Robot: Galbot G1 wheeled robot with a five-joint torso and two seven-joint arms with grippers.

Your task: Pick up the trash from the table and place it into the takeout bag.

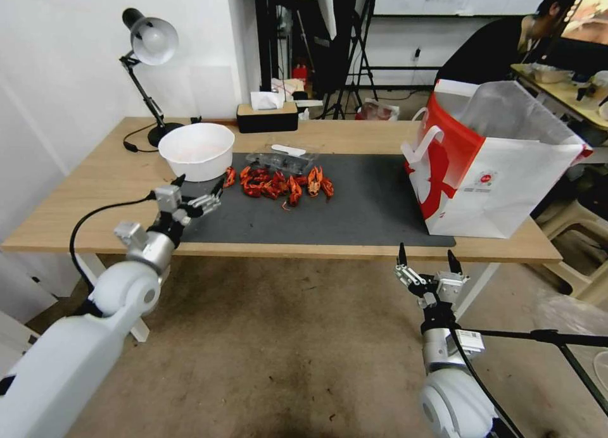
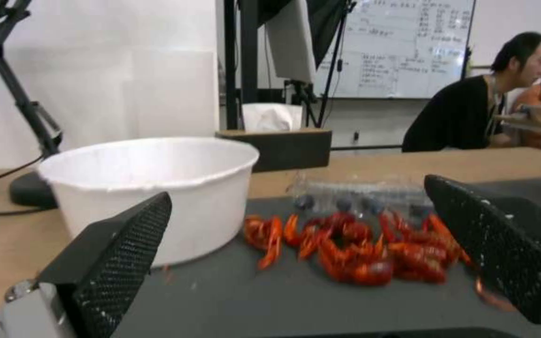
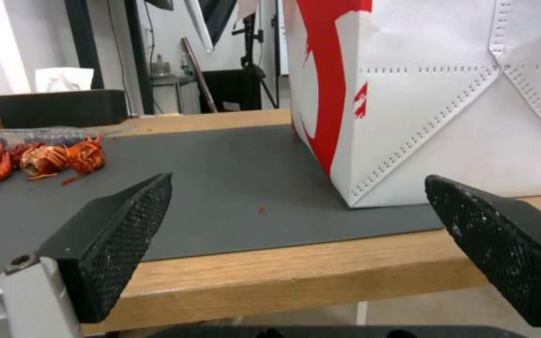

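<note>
The trash lies on the dark grey mat [image 1: 354, 204] of the light-wood table [image 1: 82, 191]: a white bowl [image 1: 196, 150] [image 2: 158, 188], a pile of red crayfish shells [image 1: 278, 183] [image 2: 358, 244] [image 3: 57, 157], and behind it a clear plastic tray [image 1: 283, 157] [image 2: 358, 195] with a white spoon. My left gripper [image 1: 199, 186] [image 2: 297, 190] is open, low over the mat's near left corner, just in front of the bowl. The takeout bag [image 1: 487, 166] [image 3: 439, 94] stands open at the mat's right end. My right gripper [image 1: 426, 254] [image 3: 298, 178] is open, in front of the table's front edge near the bag.
A black desk lamp [image 1: 149, 42] stands at the table's back left with its cable trailing beside the bowl. A black tissue box [image 1: 266, 115] sits at the back edge. Bare mat stretches between the shells and the bag. A plastic stool [image 1: 579, 235] is beside the table's right end.
</note>
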